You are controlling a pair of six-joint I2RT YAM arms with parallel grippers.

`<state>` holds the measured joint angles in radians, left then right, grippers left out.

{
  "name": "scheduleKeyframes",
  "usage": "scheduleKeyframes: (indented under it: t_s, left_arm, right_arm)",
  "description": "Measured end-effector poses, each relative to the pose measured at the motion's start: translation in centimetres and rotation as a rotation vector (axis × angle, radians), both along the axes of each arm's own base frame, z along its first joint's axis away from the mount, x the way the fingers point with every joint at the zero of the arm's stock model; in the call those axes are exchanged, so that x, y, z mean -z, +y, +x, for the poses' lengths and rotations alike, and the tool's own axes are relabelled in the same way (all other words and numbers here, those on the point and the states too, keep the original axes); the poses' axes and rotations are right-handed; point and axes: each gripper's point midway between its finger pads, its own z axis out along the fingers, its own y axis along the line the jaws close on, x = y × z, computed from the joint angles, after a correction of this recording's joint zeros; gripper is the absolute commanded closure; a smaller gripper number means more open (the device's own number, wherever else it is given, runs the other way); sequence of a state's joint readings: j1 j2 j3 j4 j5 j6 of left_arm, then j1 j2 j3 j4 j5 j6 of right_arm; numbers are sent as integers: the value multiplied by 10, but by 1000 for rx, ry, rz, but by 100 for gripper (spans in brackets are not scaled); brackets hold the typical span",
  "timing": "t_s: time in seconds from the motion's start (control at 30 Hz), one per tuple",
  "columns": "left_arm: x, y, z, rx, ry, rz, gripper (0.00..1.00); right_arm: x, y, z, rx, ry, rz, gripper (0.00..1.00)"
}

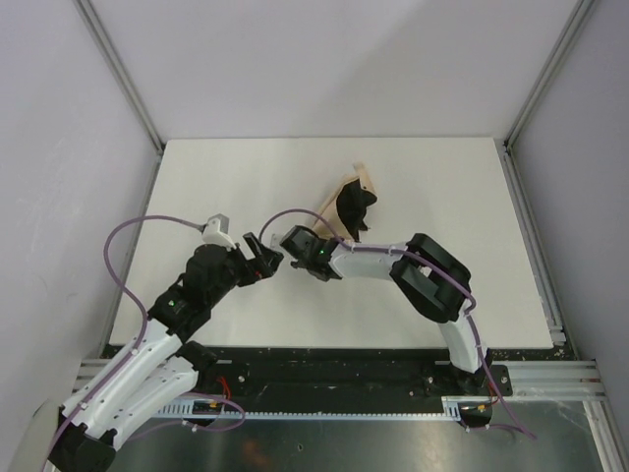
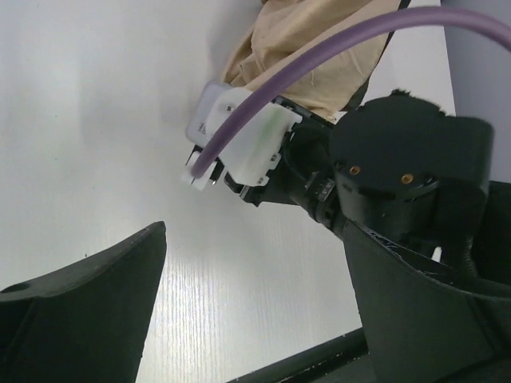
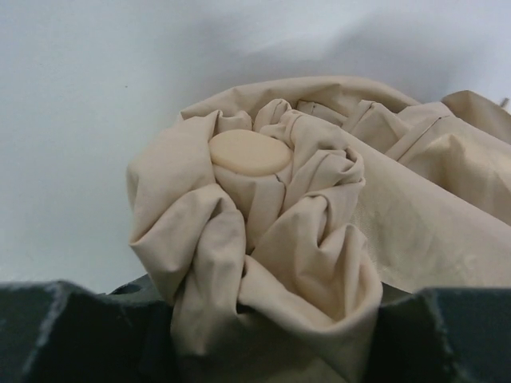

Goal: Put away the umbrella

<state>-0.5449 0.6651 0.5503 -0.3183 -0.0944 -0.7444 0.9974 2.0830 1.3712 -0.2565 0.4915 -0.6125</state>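
Observation:
The umbrella (image 1: 335, 201) lies as a bunched tan bundle on the white table, a little behind its middle. In the right wrist view its folded fabric (image 3: 263, 231) fills the gap between my dark fingers, with a round cream end cap (image 3: 249, 152) on top. My right gripper (image 1: 354, 212) (image 3: 263, 327) is shut on that fabric. Just left of the right wrist, my left gripper (image 1: 262, 254) (image 2: 255, 251) stands open, with only bare table between its fingers. Tan canopy (image 2: 319, 48) shows at the top of the left wrist view, behind the right wrist.
The right arm's wrist with its white camera housing (image 2: 239, 140) and a purple cable (image 2: 319, 56) sit close ahead of the left gripper. The table's near edge (image 2: 303, 355) is a dark rail. Grey walls with metal corner posts (image 1: 123, 84) enclose the table.

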Motion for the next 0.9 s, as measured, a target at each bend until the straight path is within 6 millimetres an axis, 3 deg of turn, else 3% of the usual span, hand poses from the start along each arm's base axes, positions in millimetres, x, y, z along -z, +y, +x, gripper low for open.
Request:
scheduleKeyframes:
  t_s: [0.33, 0.5, 0.63, 0.77, 0.9]
  left_arm:
    - [6, 7, 0, -47, 18, -4, 10]
    - [14, 6, -1, -68, 64, -22, 1]
    - [38, -3, 7, -86, 166, -83, 1]
    - [78, -19, 21, -98, 344, -194, 0]
    - [102, -21, 34, -161, 479, -349, 1]
  right_arm:
    - [17, 11, -11, 32, 352, 226, 100]
    - [23, 23, -19, 27, 509, 363, 100]
    - [22, 28, -17, 30, 592, 458, 100]
    - [18, 33, -16, 30, 680, 562, 100]
    - [16, 37, -17, 17, 748, 638, 100]
